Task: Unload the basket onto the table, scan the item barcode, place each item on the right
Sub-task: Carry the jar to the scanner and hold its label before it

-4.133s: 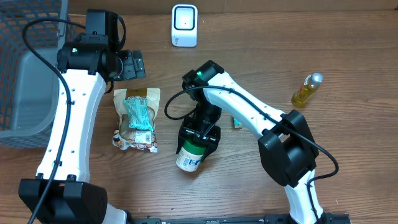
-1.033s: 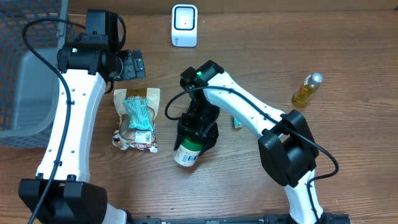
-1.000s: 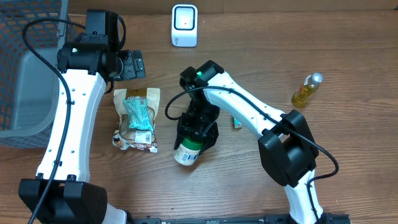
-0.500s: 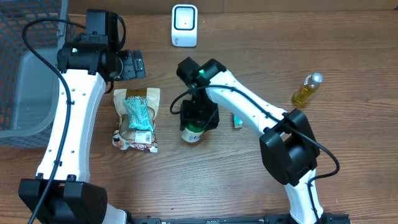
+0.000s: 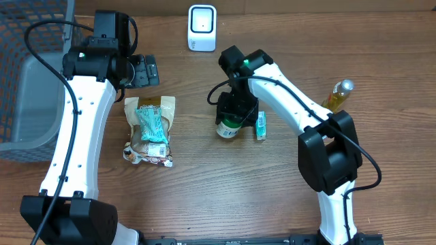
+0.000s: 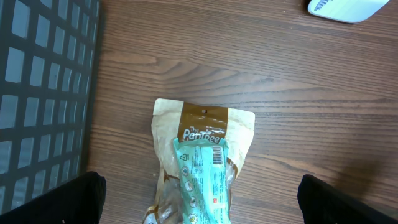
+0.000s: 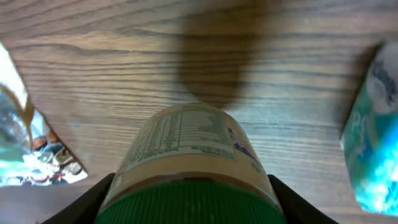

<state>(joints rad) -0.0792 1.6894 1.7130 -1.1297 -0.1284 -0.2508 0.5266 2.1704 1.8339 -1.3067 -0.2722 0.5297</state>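
gripping the green-lidded jar (image 5: pixel 227 130), the right claw (image 5: pixel 233 117) sits between snack pouch (image 5: pixel 150 129) and teal box (image 5: pixel 260 126) (left claw (image 5: pixel 146 70) spread wide).

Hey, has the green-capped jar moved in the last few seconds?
Yes. The jar has gone right and up the table, closer to the scanner.

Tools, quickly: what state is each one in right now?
Left tool: open, holding nothing.
Right tool: closed on the green-lidded jar.

Left hand (image 5: pixel 144 70) gapes wide; right hand (image 5: pixel 231 119) points down, clamped in a grip.
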